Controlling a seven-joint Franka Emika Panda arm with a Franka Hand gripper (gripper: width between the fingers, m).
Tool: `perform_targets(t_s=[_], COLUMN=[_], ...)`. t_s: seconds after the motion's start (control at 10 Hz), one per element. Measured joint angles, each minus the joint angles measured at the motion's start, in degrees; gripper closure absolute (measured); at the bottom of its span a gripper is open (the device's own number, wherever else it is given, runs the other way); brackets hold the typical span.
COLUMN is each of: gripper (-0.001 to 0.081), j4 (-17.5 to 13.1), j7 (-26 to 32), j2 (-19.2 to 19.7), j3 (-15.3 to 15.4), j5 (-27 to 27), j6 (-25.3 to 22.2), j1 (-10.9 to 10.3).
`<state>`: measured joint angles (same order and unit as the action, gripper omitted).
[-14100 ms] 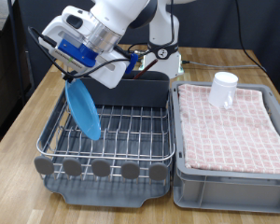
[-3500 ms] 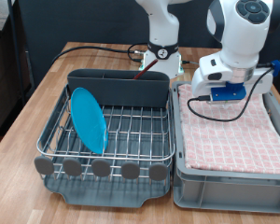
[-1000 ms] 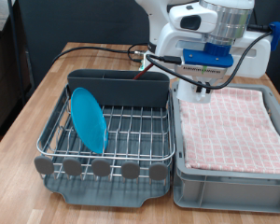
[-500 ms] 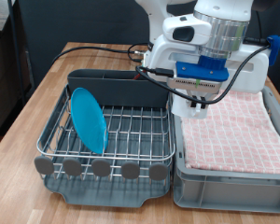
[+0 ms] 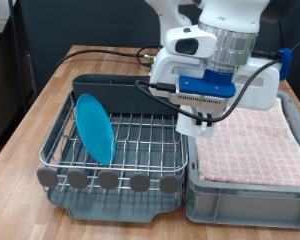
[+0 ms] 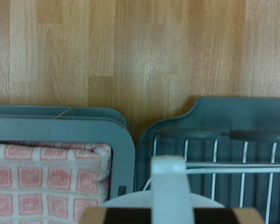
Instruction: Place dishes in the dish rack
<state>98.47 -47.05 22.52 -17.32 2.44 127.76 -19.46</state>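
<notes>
Claw [image 5: 197, 126] clamped on white cup [image 6: 169, 177], hanging over the dish rack [image 5: 120, 150] edge nearest the cloth-lined bin [image 5: 248, 150], blue plate [image 5: 94, 128] already racked upright.

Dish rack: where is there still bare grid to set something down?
On the dish rack, the blue plate stands on edge at the exterior view's left. Bare wire runs from the plate to the rack's right rim, by the cloth-lined bin. That right side is crowded above by the gripper with the white cup.

Even, soft indoor light; exterior view sharp, wrist view blurred throughout
</notes>
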Motion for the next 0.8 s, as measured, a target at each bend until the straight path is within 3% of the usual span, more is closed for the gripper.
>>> perform_targets(t_s=[0.8], gripper=[0.0734], j4=[-4.26], j7=[5.28], j2=[4.69], j3=[0.27], j5=[-4.94], j6=[0.69], j1=[2.73])
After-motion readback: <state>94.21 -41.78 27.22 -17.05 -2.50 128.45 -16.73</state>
